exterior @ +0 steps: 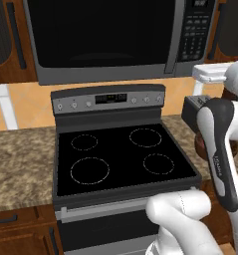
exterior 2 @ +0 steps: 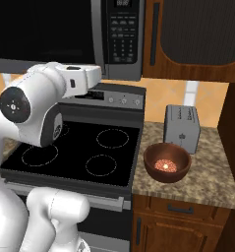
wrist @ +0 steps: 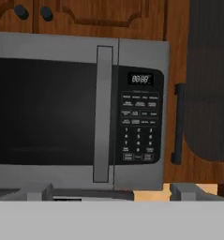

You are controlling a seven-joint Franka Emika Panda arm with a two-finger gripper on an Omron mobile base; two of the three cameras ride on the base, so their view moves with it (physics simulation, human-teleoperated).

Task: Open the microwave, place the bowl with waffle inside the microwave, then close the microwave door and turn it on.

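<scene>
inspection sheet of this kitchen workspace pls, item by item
surface: speckled brown stone counter on both sides of a black glass stovetop with four ring burners
job's things: wide black-and-grey microwave above the stove, its dark glass microwave door closed, keypad at right; round reddish-brown bowl on the counter right of the stove, holding the small tan gridded waffle
clutter: small grey toaster upright just behind the bowl
grippers: pincer open, holding nothing, facing the microwave front, not touching it
cables: nothing seen
surroundings: brown wooden cabinets beside the microwave and below the counter, orange tiled backsplash
</scene>
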